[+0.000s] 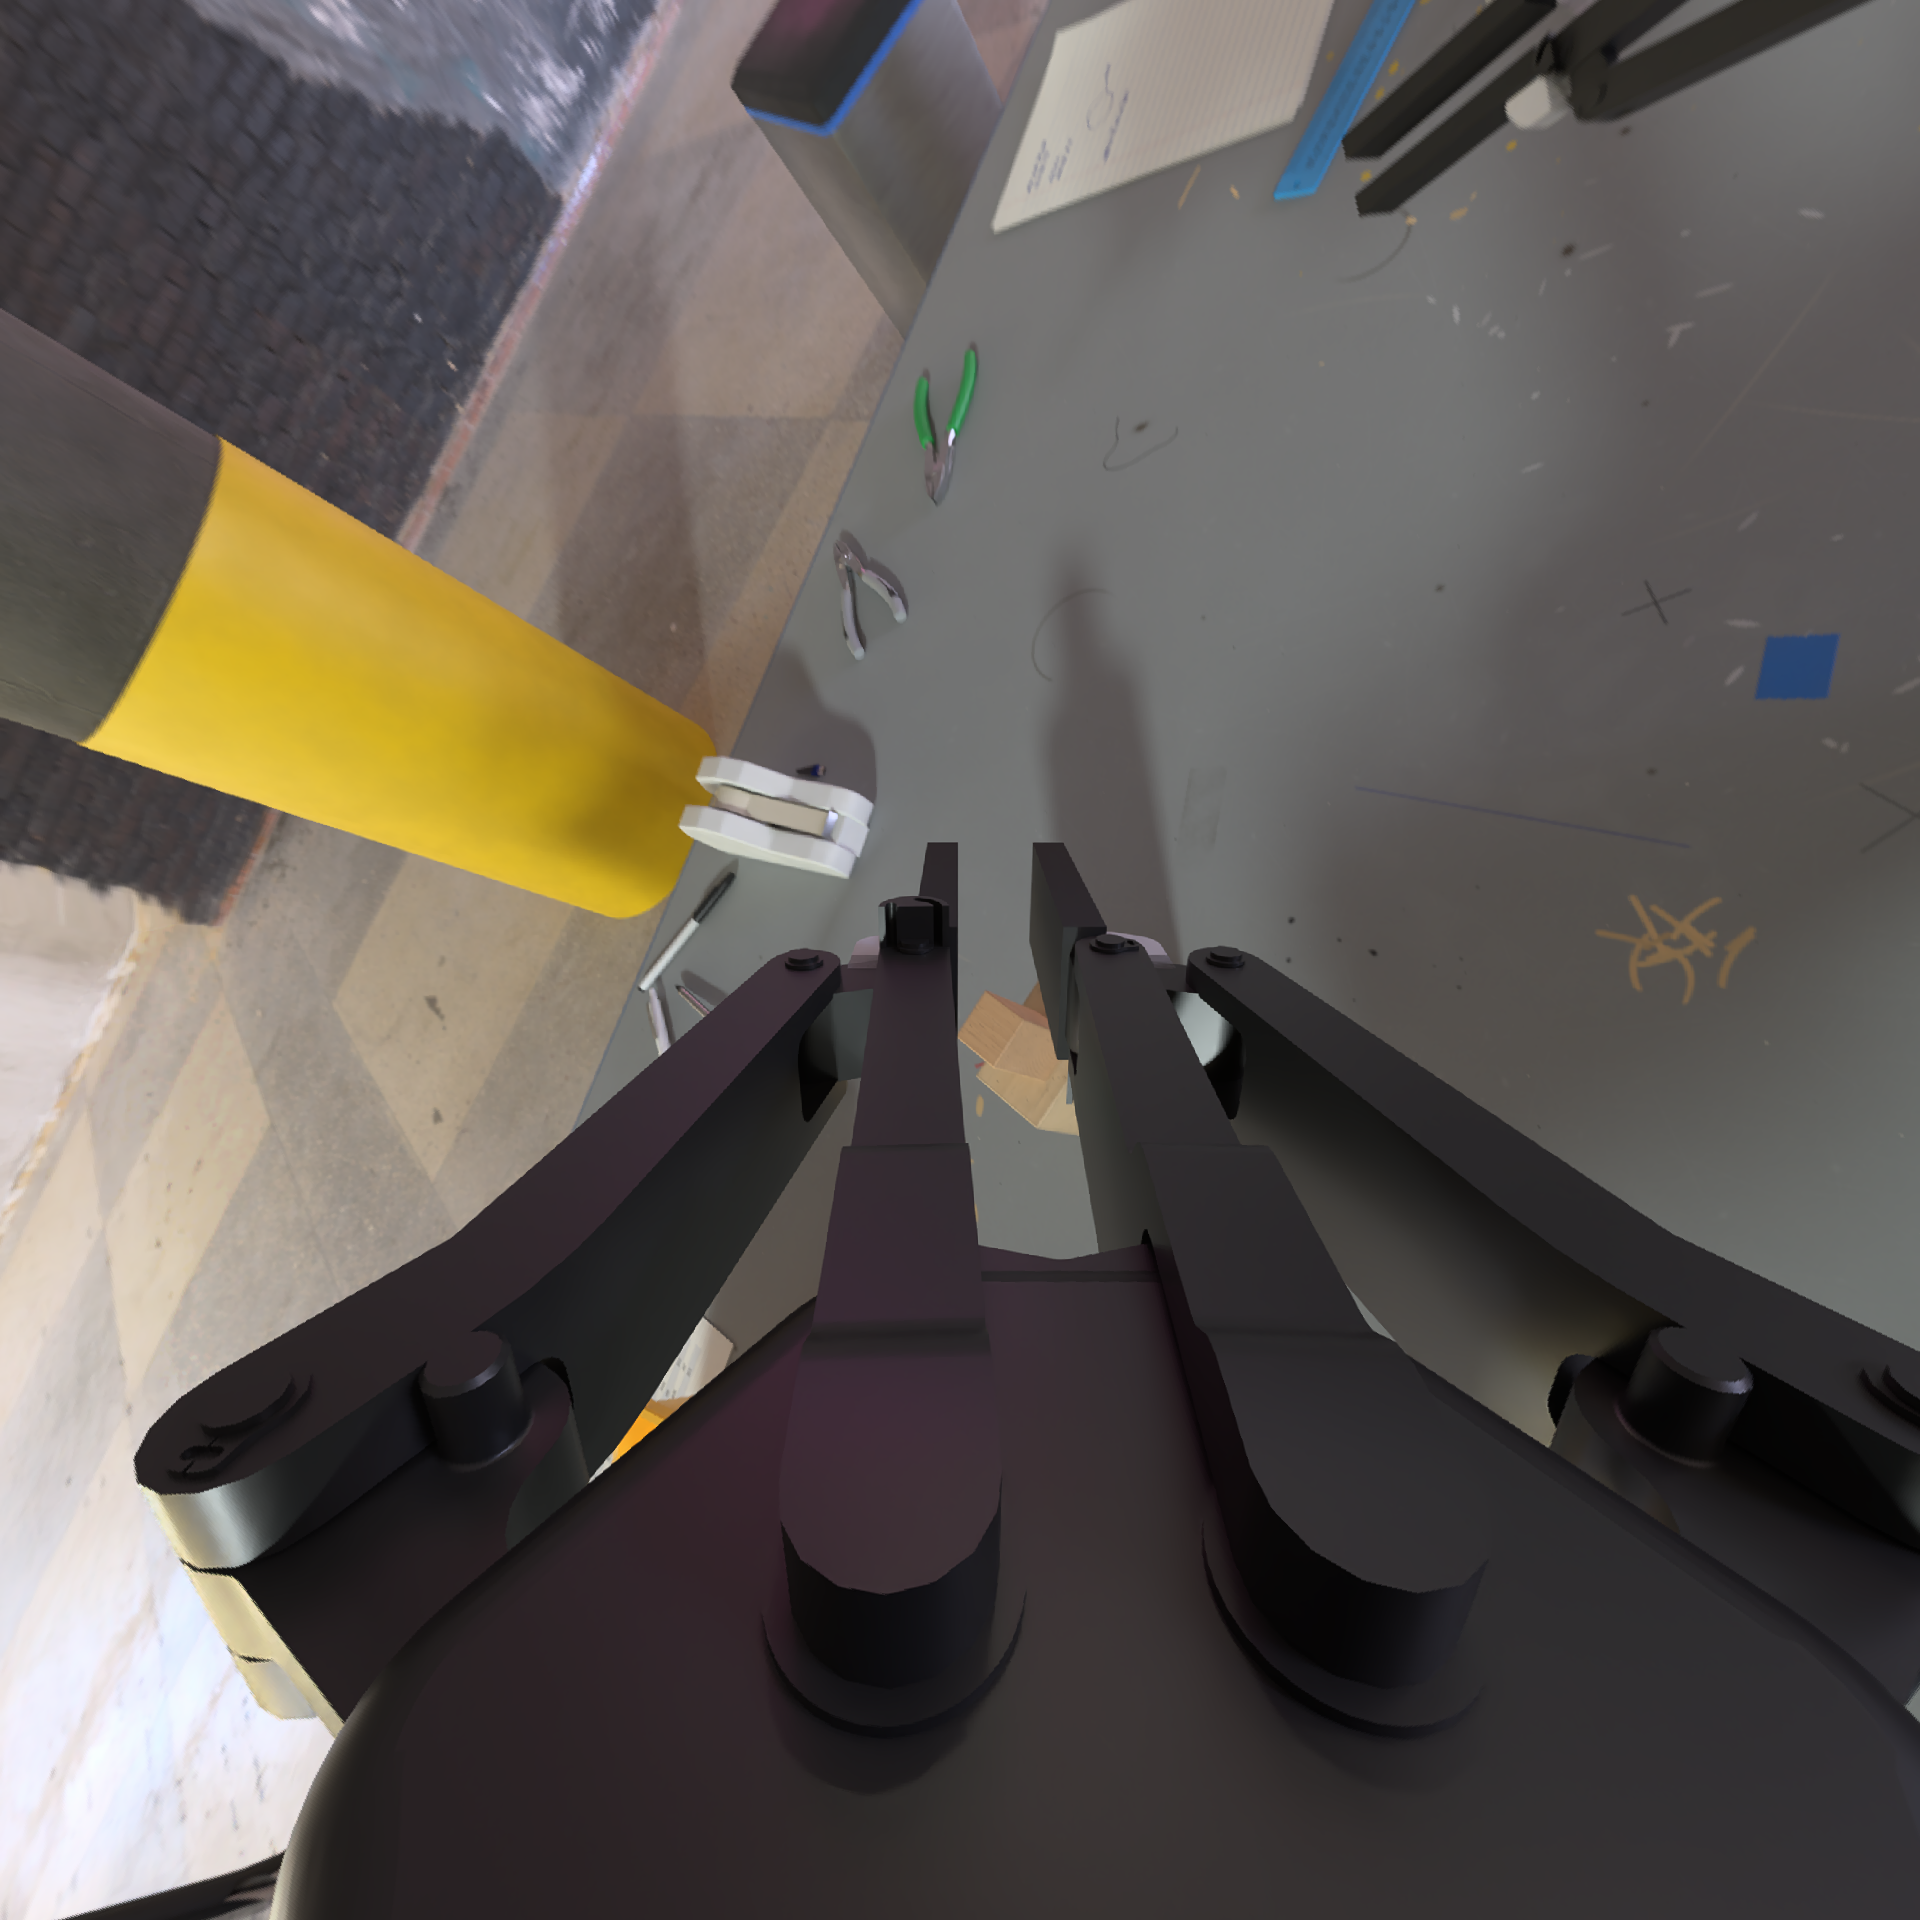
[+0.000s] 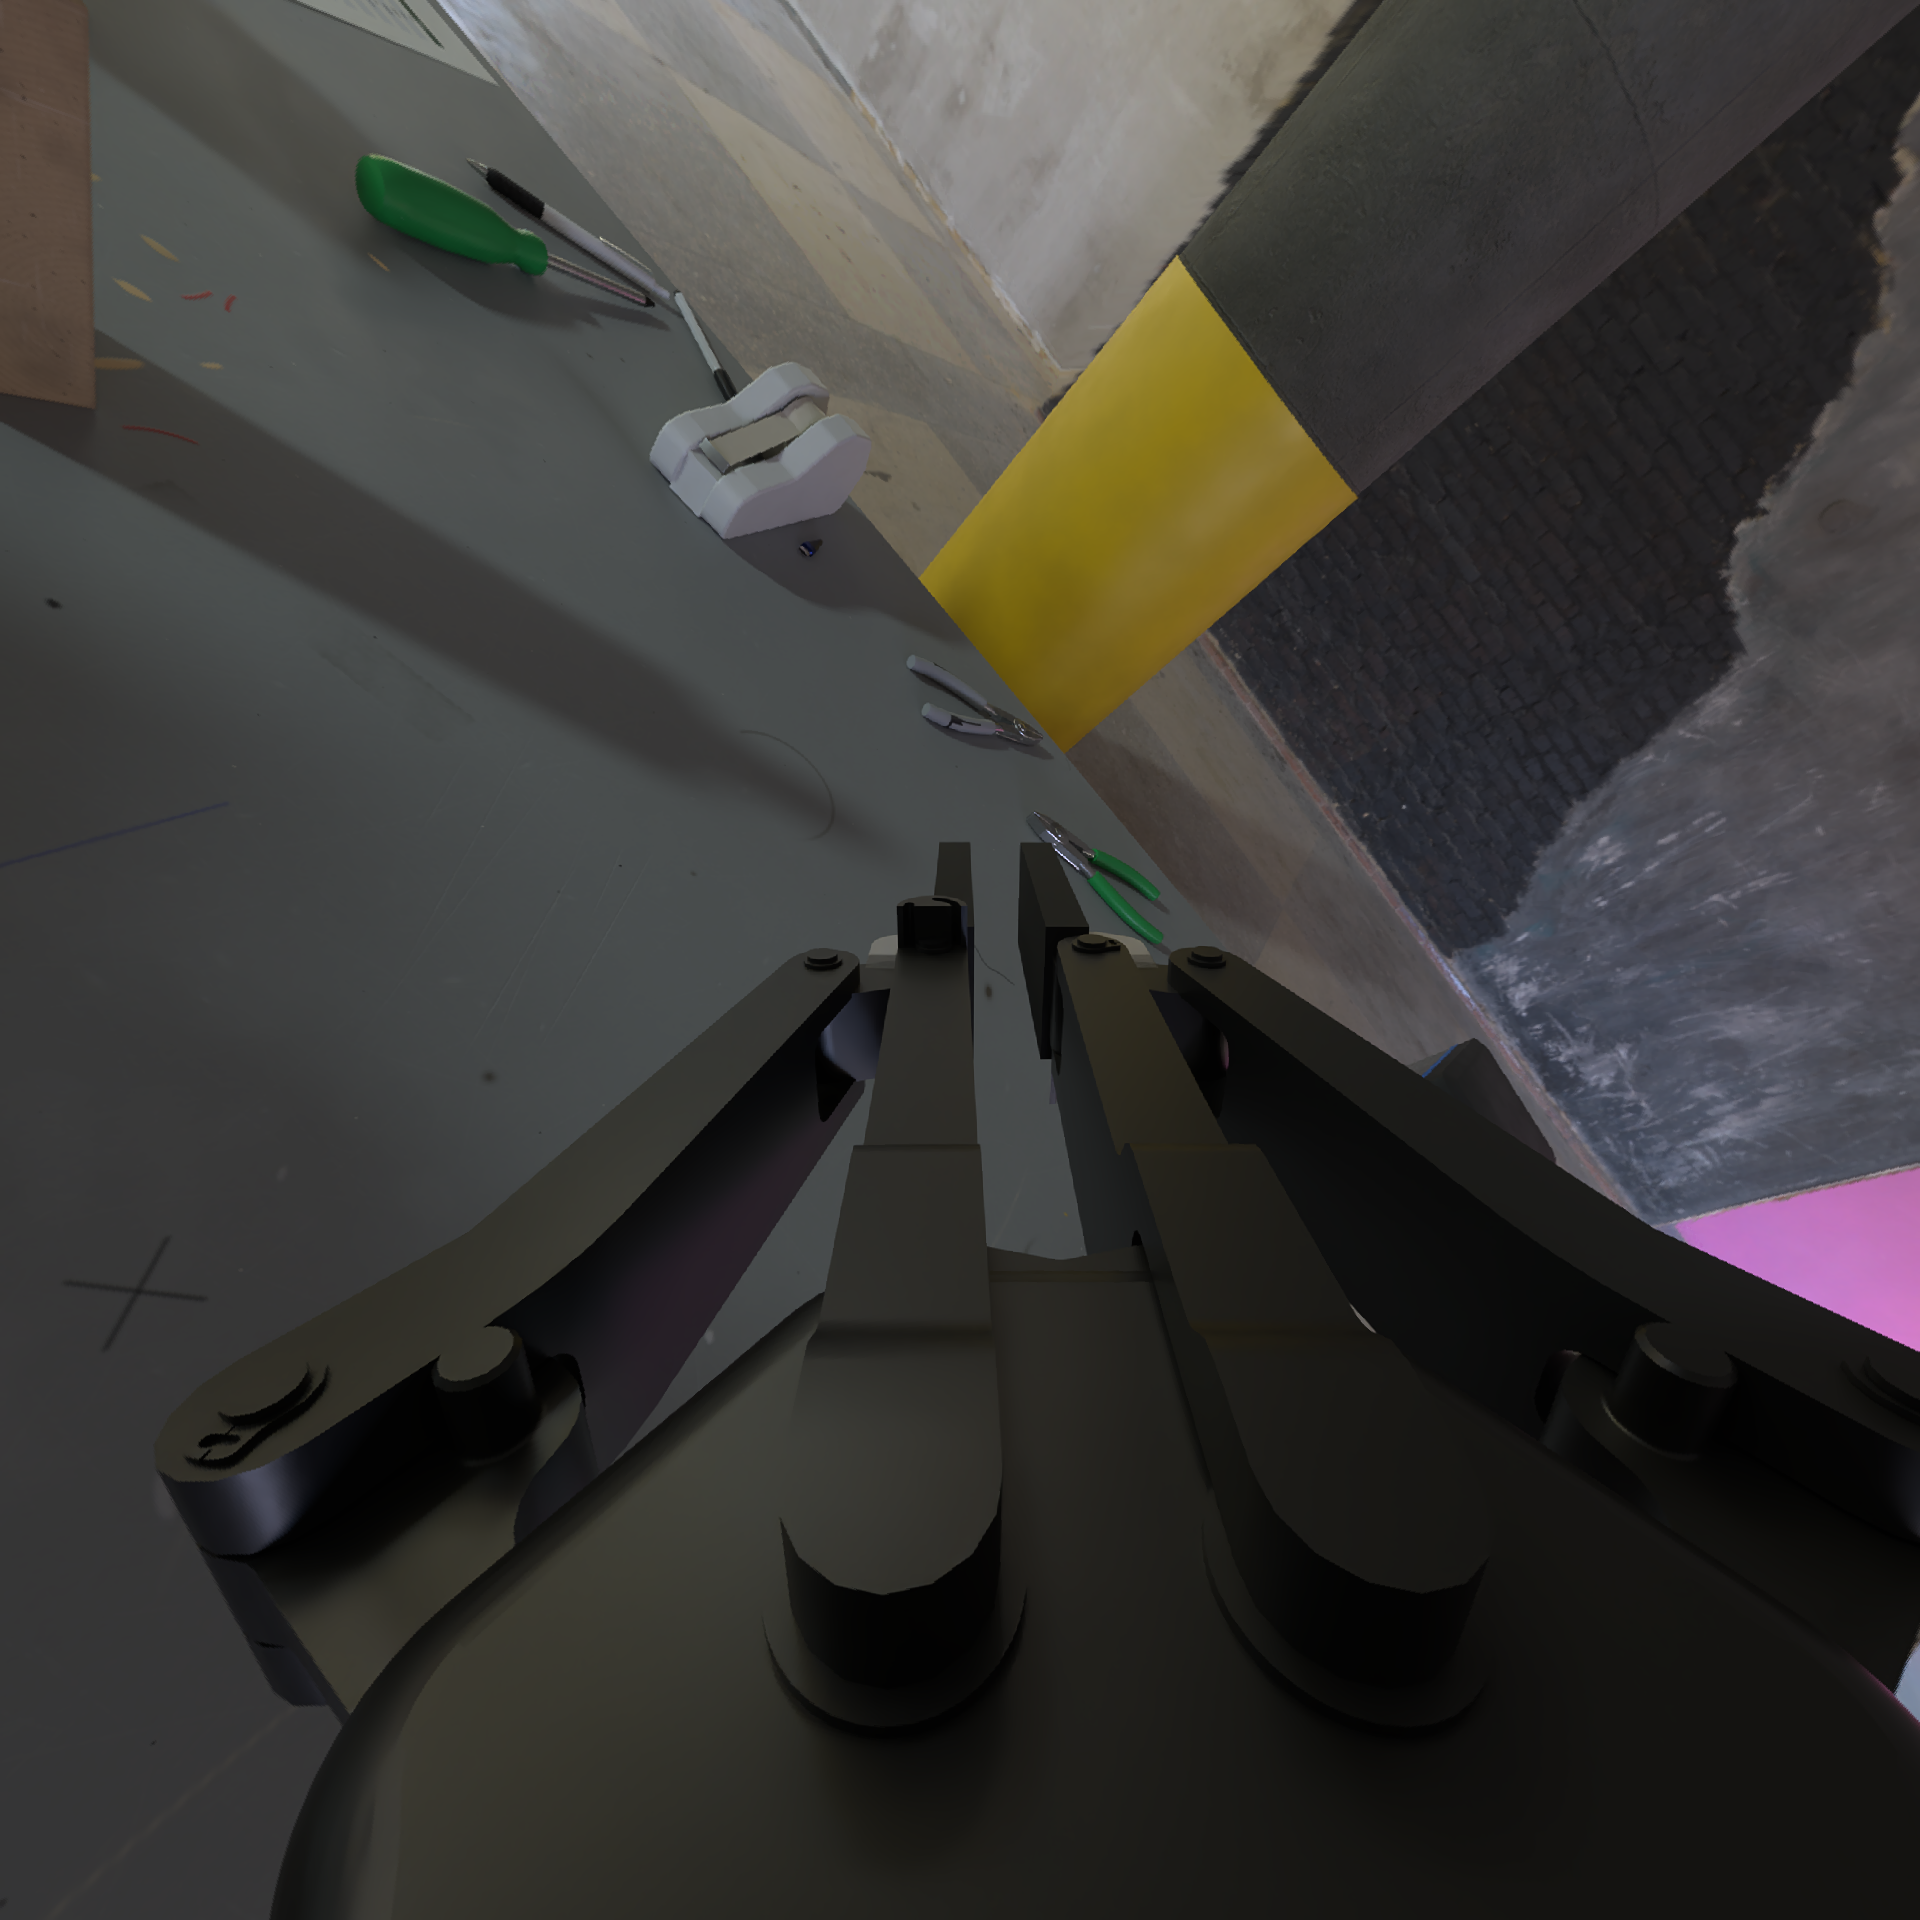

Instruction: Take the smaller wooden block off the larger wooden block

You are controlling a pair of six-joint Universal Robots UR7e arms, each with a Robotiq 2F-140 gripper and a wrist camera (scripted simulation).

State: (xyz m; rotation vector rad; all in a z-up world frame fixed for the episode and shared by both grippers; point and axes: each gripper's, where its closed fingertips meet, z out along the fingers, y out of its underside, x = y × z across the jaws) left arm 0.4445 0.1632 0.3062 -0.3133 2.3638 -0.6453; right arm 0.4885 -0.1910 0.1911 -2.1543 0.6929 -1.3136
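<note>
In the left wrist view two light wooden blocks show through the gap between my fingers, on the grey table below. The smaller block looks to be resting on the larger block, and the fingers hide their edges. My left gripper hovers above them, its jaws nearly together with nothing between them. My right gripper is shut and empty near the table's edge, and part of a wooden block shows at the upper left edge of its view. It also shows far off in the left wrist view.
Along the table edge lie green-handled pliers, silver pliers, a white holder and markers. A paper sheet and blue ruler lie far off. A green screwdriver and yellow-banded pillar show too.
</note>
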